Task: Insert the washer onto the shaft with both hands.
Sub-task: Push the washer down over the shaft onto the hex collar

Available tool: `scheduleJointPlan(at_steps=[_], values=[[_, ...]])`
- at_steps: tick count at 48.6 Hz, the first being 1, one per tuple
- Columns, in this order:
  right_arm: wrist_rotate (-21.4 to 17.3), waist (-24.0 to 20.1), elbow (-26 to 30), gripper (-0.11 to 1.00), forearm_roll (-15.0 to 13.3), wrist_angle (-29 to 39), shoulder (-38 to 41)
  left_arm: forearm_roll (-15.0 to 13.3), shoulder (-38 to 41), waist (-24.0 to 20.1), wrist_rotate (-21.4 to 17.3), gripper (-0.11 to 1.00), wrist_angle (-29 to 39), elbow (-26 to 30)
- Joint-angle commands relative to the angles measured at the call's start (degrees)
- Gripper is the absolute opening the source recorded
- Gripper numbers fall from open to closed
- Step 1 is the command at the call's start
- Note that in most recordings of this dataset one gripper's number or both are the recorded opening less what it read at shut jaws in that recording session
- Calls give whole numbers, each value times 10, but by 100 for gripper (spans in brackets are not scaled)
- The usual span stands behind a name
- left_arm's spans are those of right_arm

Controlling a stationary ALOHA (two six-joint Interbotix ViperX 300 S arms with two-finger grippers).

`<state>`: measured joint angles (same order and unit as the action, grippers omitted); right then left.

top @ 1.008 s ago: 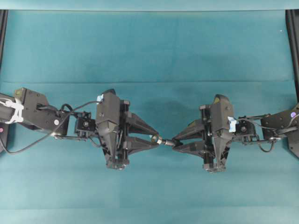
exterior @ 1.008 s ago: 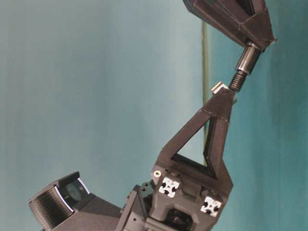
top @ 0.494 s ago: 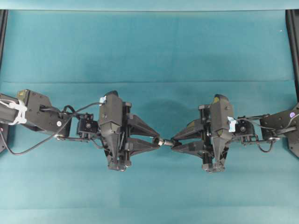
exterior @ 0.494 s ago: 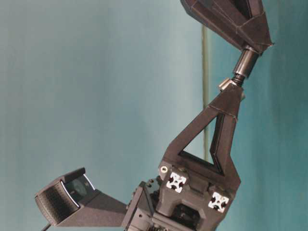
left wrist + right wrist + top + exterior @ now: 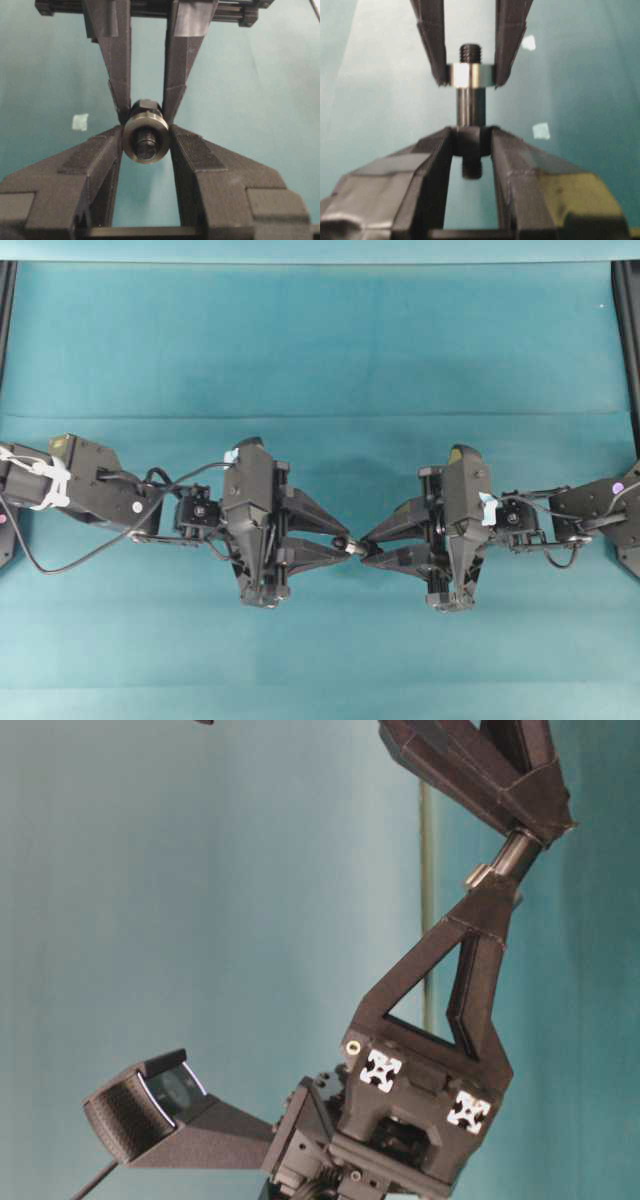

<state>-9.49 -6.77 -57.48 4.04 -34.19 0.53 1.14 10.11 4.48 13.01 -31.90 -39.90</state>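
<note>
At frame centre, the small metal ring washer [image 5: 469,75] is pinched by the left gripper [image 5: 343,542], threaded on the slim dark-grey shaft [image 5: 470,107] clamped by the right gripper [image 5: 366,548]. Both judged rigid, light, slippery; rim grips suit.
</note>
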Motion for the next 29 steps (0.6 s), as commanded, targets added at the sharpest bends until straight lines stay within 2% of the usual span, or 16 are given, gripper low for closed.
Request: scheduleJointPlan(at_steps=[1,11,29], values=[[-2,1,11,0,0,-7,-5,1,-2,2,-1,37,3,12],[-3,1,11,0,0,-3,-4,1,9,2,-7,37,33,25],[-1,2,19,0,0,-3,-1,1,17,2,-9,37,38,37]])
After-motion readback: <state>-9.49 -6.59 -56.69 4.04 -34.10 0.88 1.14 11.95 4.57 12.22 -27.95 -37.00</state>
